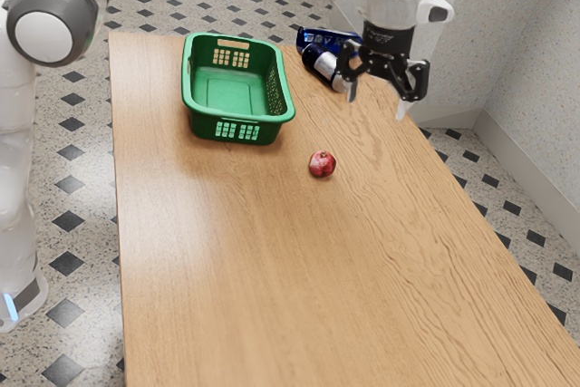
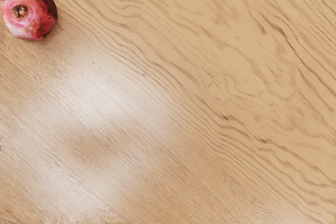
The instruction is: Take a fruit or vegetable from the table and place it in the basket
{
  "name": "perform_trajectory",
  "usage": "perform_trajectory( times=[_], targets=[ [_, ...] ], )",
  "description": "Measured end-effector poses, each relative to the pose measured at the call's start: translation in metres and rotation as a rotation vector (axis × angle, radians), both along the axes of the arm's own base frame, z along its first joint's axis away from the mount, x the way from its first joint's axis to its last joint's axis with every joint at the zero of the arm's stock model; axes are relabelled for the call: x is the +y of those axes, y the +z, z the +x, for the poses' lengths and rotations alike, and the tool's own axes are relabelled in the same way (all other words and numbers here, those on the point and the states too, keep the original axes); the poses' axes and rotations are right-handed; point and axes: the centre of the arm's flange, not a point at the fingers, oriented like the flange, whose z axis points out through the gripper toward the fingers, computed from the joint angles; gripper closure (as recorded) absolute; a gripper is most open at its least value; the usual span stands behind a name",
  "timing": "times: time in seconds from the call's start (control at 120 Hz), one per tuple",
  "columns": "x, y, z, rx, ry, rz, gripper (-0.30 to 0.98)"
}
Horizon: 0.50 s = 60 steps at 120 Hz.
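Evidently the open claw held nothing, the red fruit lay outside the basket, and both grasp and drop remained

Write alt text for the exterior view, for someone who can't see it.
A robot arm holds its open black gripper raised, while a small red fruit lies on a wooden table. Farther back are a green basket and, partly behind the gripper, a blue-and-silver container beside a blue package.
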Motion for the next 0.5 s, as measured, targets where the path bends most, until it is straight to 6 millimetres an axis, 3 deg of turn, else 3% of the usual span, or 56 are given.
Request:
perform_trajectory(
  times=[0.083, 0.142, 0.283, 0.383, 0.5],
  targets=[
    [0.012, -0.005, 0.005, 0.022, 0.205, -0.025, 0.00],
    [0.017, 0.008, -0.003, 0.012, 0.325, -0.045, 0.00],
    [-0.015, 0.082, -0.083, -0.046, 0.473, -0.086, 0.00],
    [-0.077, 0.062, -0.093, 0.049, 0.468, -0.104, 0.00],
    [-0.105, 0.043, -0.099, 0.161, 0.478, -0.135, 0.00]
  ],
)
